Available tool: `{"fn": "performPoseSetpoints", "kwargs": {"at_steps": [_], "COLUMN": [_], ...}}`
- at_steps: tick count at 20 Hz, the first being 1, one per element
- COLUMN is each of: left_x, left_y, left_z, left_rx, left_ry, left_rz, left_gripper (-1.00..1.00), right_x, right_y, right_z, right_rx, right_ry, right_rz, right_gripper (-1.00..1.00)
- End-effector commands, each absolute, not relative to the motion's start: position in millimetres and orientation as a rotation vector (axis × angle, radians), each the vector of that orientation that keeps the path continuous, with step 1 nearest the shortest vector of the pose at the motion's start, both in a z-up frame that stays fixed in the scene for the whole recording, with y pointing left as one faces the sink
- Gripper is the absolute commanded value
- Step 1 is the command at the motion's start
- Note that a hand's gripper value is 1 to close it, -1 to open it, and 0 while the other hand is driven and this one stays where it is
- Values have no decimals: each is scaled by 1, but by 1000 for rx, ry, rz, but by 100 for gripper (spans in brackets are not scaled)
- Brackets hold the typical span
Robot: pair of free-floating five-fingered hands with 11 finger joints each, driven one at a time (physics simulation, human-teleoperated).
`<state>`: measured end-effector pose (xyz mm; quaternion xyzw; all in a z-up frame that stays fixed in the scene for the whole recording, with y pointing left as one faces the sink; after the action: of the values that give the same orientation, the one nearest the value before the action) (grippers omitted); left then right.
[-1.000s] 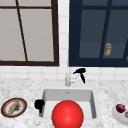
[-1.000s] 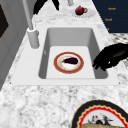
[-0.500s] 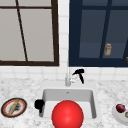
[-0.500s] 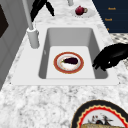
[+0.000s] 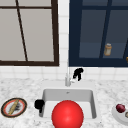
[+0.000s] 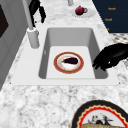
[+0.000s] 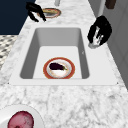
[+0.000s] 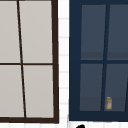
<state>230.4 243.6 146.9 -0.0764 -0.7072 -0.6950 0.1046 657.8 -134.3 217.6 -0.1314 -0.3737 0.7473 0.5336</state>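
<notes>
My left hand point(image 5: 39, 103) hovers over the sink's point(image 5: 44, 93) front left corner, fingers relaxed and pointing down, holding nothing; it is also in the left side view point(image 6: 111, 57) and the right side view point(image 7: 35, 11). My right hand point(image 5: 78, 73) hangs beside the faucet point(image 5: 67, 79) at the sink's back rim, and its drooping fingers point(image 7: 99, 32) reach the faucet's lever. On the sink floor lies a red-rimmed plate point(image 6: 59, 68) bearing a dark eggplant point(image 6: 70, 60). A big red round shape point(image 5: 67, 115) covers the sink's front in the front view.
A patterned plate point(image 5: 5, 112) with a long tan item sits on the left counter. A white plate point(image 5: 117, 116) with a dark red fruit point(image 5: 120, 108) sits on the right counter. A window stands behind on the left; a dark glass-door cabinet on the right holds a small bottle point(image 8: 108, 103).
</notes>
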Motion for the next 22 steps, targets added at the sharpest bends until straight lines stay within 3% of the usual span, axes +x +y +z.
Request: {"fn": "performPoseSetpoints", "kwargs": {"at_steps": [1, 5, 17, 18, 22], "left_x": [230, 230, 230, 230, 230], "left_y": [244, 244, 244, 244, 244], "left_z": [147, 147, 147, 147, 147], "left_rx": [-225, -225, -225, -225, -225], "left_ry": [-2085, -2085, -2085, -2085, -2085], "left_rz": [-2049, -2049, -2049, -2049, -2049], "left_gripper": [0, 0, 0, 0, 0], "right_x": [658, 667, 678, 679, 675], "right_y": [-134, -128, -135, -141, -160], "right_z": [211, 226, 206, 214, 235], "right_rx": [-311, -448, -403, -422, -390], "right_ry": [-891, -984, -923, -927, -991], "right_rz": [1786, 1789, 1833, 1818, 1770], "right_gripper": [100, 100, 100, -100, -100]}}
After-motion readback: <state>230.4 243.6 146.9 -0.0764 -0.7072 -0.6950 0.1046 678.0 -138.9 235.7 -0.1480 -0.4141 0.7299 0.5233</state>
